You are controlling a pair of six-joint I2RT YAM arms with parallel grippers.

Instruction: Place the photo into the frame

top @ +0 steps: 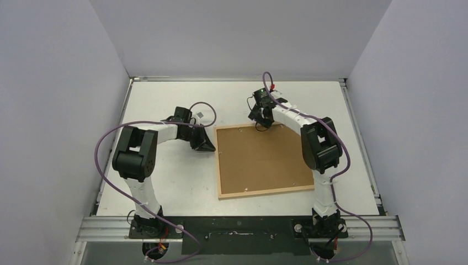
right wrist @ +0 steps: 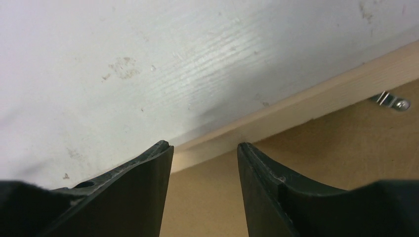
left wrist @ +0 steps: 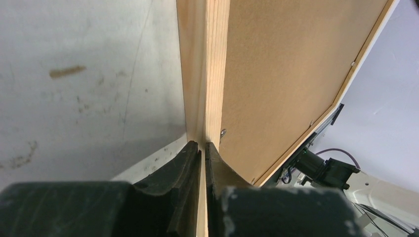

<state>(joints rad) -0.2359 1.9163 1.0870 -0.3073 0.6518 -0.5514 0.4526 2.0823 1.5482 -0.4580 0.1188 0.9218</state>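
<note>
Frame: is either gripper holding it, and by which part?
The left gripper pinches the frame by its left side bar. The right gripper hangs open over the far bar, holding nothing.

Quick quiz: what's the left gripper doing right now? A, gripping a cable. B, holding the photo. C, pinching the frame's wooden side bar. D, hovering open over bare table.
C: in the left wrist view the left gripper is closed on the pale wood bar of the frame.
</note>
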